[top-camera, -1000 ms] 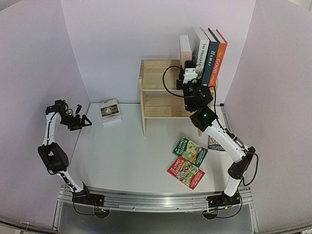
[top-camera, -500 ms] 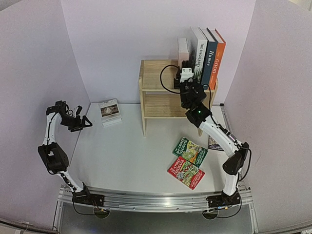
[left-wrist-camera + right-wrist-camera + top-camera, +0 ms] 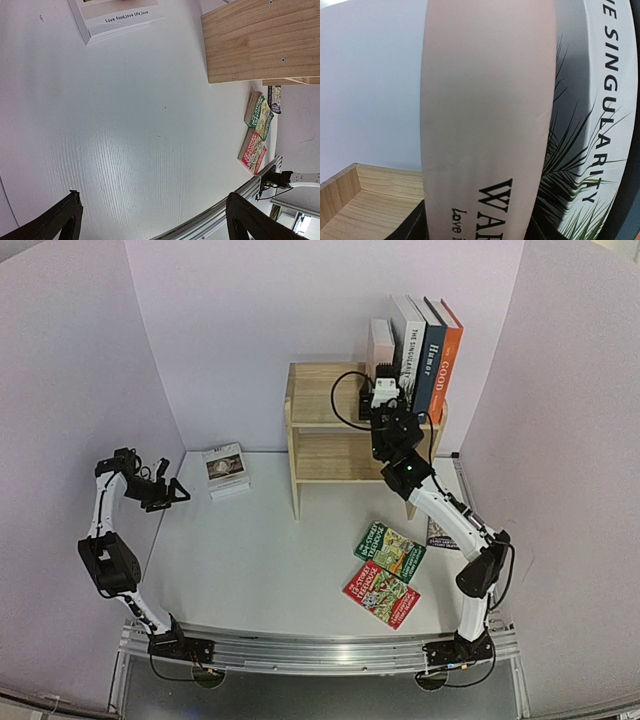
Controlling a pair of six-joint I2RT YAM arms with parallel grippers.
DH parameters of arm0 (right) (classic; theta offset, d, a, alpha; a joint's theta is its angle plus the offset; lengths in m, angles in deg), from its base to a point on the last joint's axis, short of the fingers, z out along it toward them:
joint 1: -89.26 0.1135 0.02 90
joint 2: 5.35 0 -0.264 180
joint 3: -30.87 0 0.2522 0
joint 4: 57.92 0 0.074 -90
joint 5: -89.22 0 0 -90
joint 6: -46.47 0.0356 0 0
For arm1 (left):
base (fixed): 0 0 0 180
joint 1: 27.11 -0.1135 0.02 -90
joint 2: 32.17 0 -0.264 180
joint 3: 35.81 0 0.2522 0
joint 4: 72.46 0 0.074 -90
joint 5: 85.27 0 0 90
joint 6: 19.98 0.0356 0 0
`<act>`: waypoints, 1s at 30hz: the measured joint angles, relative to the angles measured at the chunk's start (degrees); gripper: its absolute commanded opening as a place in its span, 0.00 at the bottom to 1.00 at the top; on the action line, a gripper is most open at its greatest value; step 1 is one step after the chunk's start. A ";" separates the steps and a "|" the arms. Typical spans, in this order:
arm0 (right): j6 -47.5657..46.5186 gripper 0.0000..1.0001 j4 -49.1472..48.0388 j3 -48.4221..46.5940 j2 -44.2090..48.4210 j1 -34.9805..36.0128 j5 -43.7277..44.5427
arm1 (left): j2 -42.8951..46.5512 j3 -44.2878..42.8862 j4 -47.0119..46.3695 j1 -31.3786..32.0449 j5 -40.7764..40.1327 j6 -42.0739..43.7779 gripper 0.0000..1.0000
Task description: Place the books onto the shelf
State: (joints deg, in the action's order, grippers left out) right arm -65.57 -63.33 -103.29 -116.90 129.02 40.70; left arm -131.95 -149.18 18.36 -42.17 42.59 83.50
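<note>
**Right gripper and the book in hand.** The right gripper [image 3: 382, 372] is at the top of the shelf [image 3: 320, 390], directly in front of the pale book [image 3: 380, 340]. That book stands upright on the shelf top, long axis vertical and spine towards the gripper. It is the leftmost of a row, touching the white book with the plant [image 3: 408, 335]. The navy "Humor" [image 3: 432, 352] and the orange "GOOD" [image 3: 452, 355] stand beyond that. In the right wrist view a dark finger shows low on either side of the spine. I cannot tell whether they are pressing on it or already slack.

**Left gripper.** The left gripper [image 3: 172, 490] has its fingers spread wide and is holding nothing. It hangs over the left edge of the tabletop [image 3: 270, 560].

**Books not yet shelved.** Four lie flat on the tabletop.
- The small white book [image 3: 226, 470] is near the left gripper, to its right and towards the shelf.
- The green paperback [image 3: 390, 550] and the red paperback [image 3: 381, 594] lie close together in front of the shelf, long axes running diagonally.
- A third paperback [image 3: 440, 535] is largely hidden behind the right arm.

**Assessment.** The pale book appears placed, so the next step is a straight withdrawal towards the arm's base. Any sideways drift risks tipping the row. By proximity, the paperbacks fall to the right arm and the small white book to the left.
</note>
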 measured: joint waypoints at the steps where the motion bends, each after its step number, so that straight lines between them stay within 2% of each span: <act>1: 0.06 0.56 -0.12 0.28 0.03 -0.03 0.08 | 0.00 0.00 0.00 -0.01 0.02 0.00 1.00; 7: -0.24 0.56 -1.44 3.18 0.72 0.22 0.52 | 0.04 0.78 -0.01 -0.01 0.30 0.00 1.00; 13: -6.78 0.54 -10.36 6.88 1.54 3.14 3.44 | 0.04 1.14 0.00 -0.01 0.87 0.00 1.00; 17: -9.83 0.41 -14.89 8.01 1.61 4.77 4.77 | 0.04 1.14 0.00 0.00 1.04 0.01 1.00; 23: -12.30 0.31 -17.51 8.68 1.65 4.93 5.84 | 0.04 1.14 -0.02 -0.01 1.06 0.04 1.00; 30: -12.98 0.29 -17.97 8.75 1.65 4.38 5.65 | 0.04 1.28 0.00 -0.01 1.08 0.04 1.00</act>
State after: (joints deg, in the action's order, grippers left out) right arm -78.55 -81.30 -94.54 -115.26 133.40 46.35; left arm -131.91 -147.90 18.35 -42.18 43.67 83.54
